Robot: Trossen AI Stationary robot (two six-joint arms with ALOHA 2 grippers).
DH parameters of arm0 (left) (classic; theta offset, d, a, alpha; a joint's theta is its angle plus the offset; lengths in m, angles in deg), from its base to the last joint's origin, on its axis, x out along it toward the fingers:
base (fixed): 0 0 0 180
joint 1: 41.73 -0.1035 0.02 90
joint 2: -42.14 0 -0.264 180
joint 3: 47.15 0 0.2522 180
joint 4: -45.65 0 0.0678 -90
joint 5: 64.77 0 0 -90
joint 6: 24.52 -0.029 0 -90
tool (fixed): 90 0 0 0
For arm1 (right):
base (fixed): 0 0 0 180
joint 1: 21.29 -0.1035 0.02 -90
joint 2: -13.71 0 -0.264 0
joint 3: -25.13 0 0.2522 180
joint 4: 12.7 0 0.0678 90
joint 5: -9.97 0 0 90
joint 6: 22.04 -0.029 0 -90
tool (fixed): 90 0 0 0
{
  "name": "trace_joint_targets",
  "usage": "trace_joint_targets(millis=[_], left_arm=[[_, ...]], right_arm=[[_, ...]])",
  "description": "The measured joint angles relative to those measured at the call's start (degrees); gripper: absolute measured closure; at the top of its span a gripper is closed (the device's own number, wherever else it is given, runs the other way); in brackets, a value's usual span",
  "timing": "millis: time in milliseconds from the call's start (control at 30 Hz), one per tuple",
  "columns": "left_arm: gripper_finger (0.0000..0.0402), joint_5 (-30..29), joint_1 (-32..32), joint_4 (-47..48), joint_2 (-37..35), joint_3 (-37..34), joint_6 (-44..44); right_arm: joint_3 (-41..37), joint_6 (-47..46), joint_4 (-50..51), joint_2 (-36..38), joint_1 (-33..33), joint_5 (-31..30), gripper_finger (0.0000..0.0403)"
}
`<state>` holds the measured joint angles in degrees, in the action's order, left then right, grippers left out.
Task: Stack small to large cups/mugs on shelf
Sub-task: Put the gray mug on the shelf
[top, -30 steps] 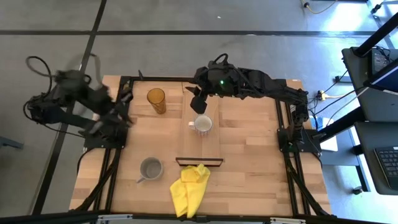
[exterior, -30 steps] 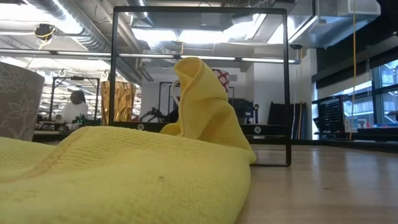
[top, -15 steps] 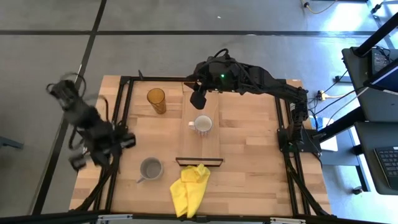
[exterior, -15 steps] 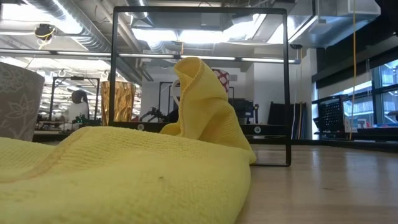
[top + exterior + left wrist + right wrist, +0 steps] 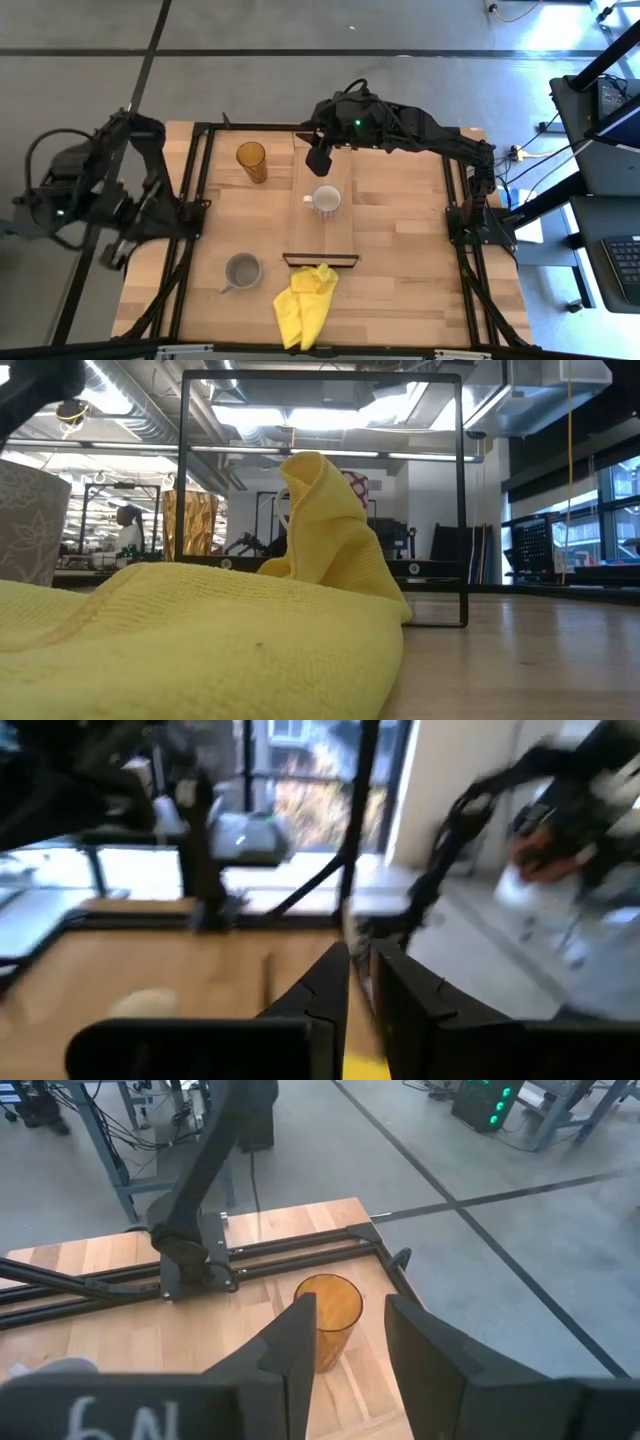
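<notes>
The right gripper (image 5: 319, 158) hangs over the upper end of the shelf (image 5: 322, 228), fingers (image 5: 290, 1345) apart and holding nothing. The white mug (image 5: 326, 200) stands mid-shelf. The amber tumbler (image 5: 251, 161) stands upper left on the bench (image 5: 400, 240), the grey mug (image 5: 242, 271) lower left beside the yellow cloth (image 5: 305, 302). The left gripper (image 5: 358, 985), nearly closed and empty, sits beyond the bench's left edge.

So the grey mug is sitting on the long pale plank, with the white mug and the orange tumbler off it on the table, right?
Not quite: the mugs are swapped. The high view shows the white mug on the plank, while the grey mug stands on the table. The orange tumbler is off the plank too.
</notes>
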<state>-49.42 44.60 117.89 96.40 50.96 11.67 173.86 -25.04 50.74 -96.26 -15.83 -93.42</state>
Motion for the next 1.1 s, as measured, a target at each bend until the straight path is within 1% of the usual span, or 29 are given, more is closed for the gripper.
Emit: trace_joint_targets(millis=[33,67,133,167,200,233,267,333,367,433,500,600,700,800,867,1000,1100], left_arm=[[0.0360,2.45,-1.90,6.93,0.62,1.83,4.55],[0.0360,6.23,-4.48,13.86,1.23,3.15,10.28],[0.0360,17.20,-11.11,28.07,2.69,4.27,22.38],[0.0360,23.88,-14.65,32.72,3.54,4.16,27.40],[0.0361,29.90,-18.04,31.79,4.00,3.12,27.83],[0.0361,34.82,-21.47,29.67,3.65,1.56,24.19],[0.0361,37.78,-24.37,27.97,3.76,0.57,21.97],[0.0361,41.50,-28.64,25.08,3.67,-0.07,20.97],[0.0361,43.84,-30.39,25.71,3.29,-0.51,21.34],[0.0361,50.64,-33.44,26.33,3.37,-1.72,22.52],[0.0361,55.93,-36.82,25.82,5.34,-3.13,20.91],[0.0361,58.28,-41.40,25.94,9.11,-3.88,17.00],[0.0361,61.35,-45.59,27.04,11.61,-2.54,11.50],[0.0361,61.65,-50.85,31.81,17.03,-0.78,3.79],[0.0361,61.67,-54.12,30.97,18.58,0.66,-1.08],[0.0361,61.67,-59.79,31.54,20.65,6.96,-6.39],[0.0360,62.36,-62.96,31.44,22.02,13.18,-7.46]], right_arm=[[0.01,-0.18,0.13,0.00,0.00,0.00,0.0280],[0.01,-0.52,0.34,0.00,0.00,0.00,0.0280],[0.02,-1.26,1.56,0.00,0.00,-0.02,0.0280],[0.00,-1.39,2.45,0.00,0.00,0.00,0.0280],[0.00,-1.55,3.33,0.00,0.00,-0.02,0.0280],[0.01,-2.00,4.17,0.00,0.00,-0.04,0.0280],[0.00,-2.53,4.92,0.00,0.00,-0.04,0.0280],[0.00,-2.78,5.88,0.00,0.00,-0.03,0.0280],[0.00,-2.77,6.12,0.00,0.00,-0.04,0.0280],[0.00,-2.74,5.99,0.00,0.00,-0.04,0.0280],[0.02,-2.70,5.75,0.00,0.00,-0.04,0.0280],[0.00,-2.33,5.75,0.00,0.30,-0.04,0.0280],[0.00,-2.28,5.76,0.00,0.80,-0.07,0.0280],[0.02,-2.24,5.84,0.00,1.37,-0.07,0.0280],[0.02,-2.22,5.84,0.00,1.71,-0.07,0.0280],[0.00,-2.11,6.47,0.00,1.99,-0.07,0.0280],[0.02,-1.92,7.81,0.00,2.12,-0.07,0.0280]])
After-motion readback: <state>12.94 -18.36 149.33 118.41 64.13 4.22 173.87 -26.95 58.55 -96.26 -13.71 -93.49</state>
